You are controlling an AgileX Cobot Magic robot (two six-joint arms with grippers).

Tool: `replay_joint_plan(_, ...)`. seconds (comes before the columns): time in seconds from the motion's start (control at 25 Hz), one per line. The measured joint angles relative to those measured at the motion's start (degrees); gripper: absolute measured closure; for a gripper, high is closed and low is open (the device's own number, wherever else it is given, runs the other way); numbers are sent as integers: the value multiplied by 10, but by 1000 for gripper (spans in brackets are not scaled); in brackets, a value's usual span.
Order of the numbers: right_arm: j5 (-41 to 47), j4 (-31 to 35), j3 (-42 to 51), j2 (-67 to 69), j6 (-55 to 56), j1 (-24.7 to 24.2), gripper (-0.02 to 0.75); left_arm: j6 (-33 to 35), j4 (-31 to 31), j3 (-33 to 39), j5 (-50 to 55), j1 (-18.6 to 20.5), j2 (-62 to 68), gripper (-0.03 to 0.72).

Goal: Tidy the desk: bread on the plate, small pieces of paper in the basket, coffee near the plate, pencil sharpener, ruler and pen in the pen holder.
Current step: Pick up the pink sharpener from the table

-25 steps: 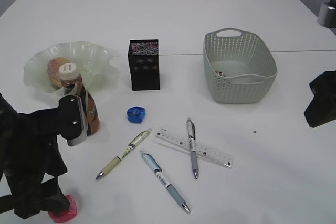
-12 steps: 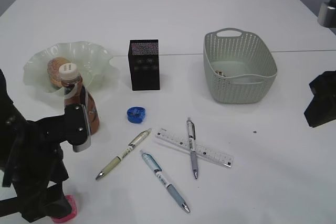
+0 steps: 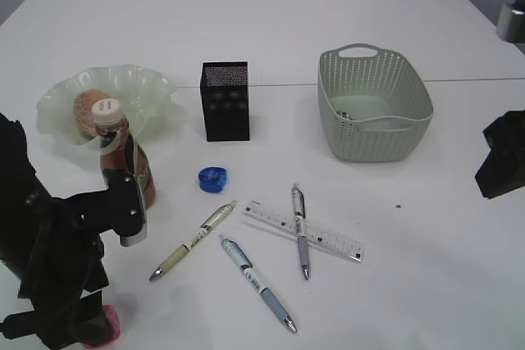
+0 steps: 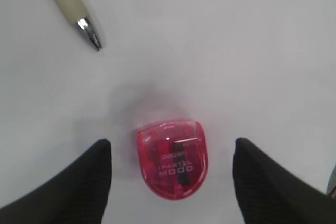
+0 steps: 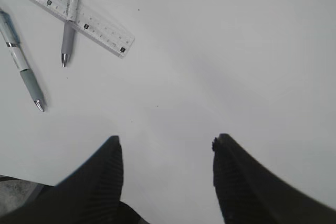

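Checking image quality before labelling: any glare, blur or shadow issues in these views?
Exterior view: even light, sharp; faint shadow beside the pen holder. Left wrist view: soft focus, glare on the pink sharpener, a blurred shadow above it, pen tip glinting. Right wrist view: ruler glares at its left end; near gripper fingers blurred.

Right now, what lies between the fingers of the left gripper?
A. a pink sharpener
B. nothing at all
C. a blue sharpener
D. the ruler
A: in the left wrist view the pink sharpener sits on the table between the two fingers of the open left gripper, touched by neither; the blue sharpener lies farther off, beyond the pens.
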Motion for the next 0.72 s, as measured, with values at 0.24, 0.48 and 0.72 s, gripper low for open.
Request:
replay_joint_plan(0.24,-5,0,0,0,0,0,331,-22,32,0,-11,0,0,159)
replay_joint_plan(0.48,-7,-1,0,0,0,0,332,-27,31,0,-10,0,0,159)
replay_joint_plan(0.72,-7,-1,0,0,0,0,332,-28,23,0,0,0,0,159)
